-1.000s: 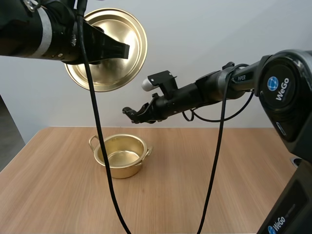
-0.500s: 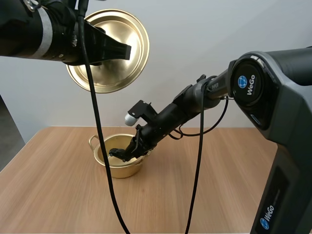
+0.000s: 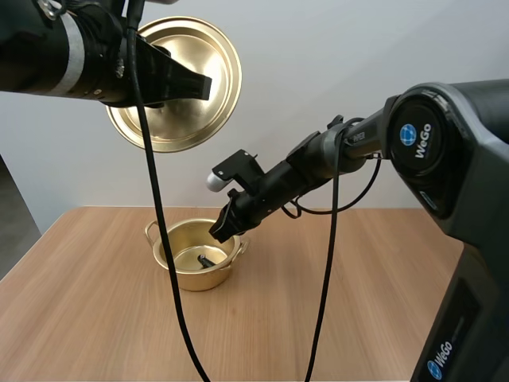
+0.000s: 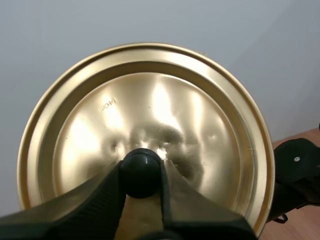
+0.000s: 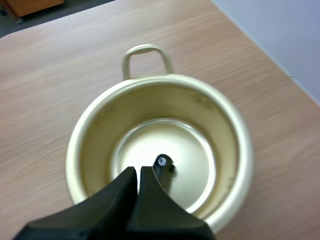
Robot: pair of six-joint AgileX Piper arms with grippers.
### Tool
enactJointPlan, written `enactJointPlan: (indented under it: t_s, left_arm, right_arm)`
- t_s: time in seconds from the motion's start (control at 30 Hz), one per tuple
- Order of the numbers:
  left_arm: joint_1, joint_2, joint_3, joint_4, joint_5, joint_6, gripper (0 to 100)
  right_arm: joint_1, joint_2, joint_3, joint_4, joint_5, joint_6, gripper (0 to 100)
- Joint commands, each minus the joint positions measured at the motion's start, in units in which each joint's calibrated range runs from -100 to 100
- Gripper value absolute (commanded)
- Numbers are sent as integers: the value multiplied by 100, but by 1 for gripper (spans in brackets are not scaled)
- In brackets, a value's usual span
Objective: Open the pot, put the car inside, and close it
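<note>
The right gripper's (image 5: 137, 174) two fingers lie pressed together as one dark wedge with nothing between them. Just past their tips, and apart from them, the car (image 5: 162, 166) lies on the floor of the pot (image 5: 95, 135), a small dark thing with a shiny round spot. From the high view, the right gripper (image 3: 219, 233) hangs over the pot's (image 3: 199, 278) right rim, pointing down and to the left, and the car (image 3: 205, 259) lies below it, near the middle of the floor. The pot stands open and upright on the wooden table (image 3: 95, 318), left of centre, with one loop handle on its far left side.

The left gripper (image 4: 141, 176) pinches the black knob (image 4: 140, 167) of the lid (image 4: 200, 125) between its fingertips. The left gripper (image 3: 203, 82) holds the lid (image 3: 203, 115) on edge, high above the table, up and to the left of the pot and well apart from it.
</note>
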Motion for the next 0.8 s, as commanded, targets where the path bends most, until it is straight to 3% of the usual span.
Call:
enactJointPlan:
  t_s: [0.0, 0.2, 0.47, 0.67, 0.77]
  left_arm:
    - [-1, 97, 208, -40, 19, 339, 0]
    - [-9, 813, 1109, 75, -64, 984, 0]
    - [-17, 2771, 1344, 117, 129, 1546, 0]
    - [-35, 3817, 1344, 168, -151, 1533, 0]
    - [-139, 4072, 1344, 260, -636, 1533, 0]
  right_arm:
    - [-226, -285, 4, -2, -750, 141, 0]
    - [-1154, -1247, 95, 10, -877, 599, 0]
    - [-2324, -2890, 562, 425, 384, 603, 0]
    - [-2662, -4025, 985, 436, 827, 710, 0]
    - [-2671, -4504, 1142, 424, 1005, 710, 0]
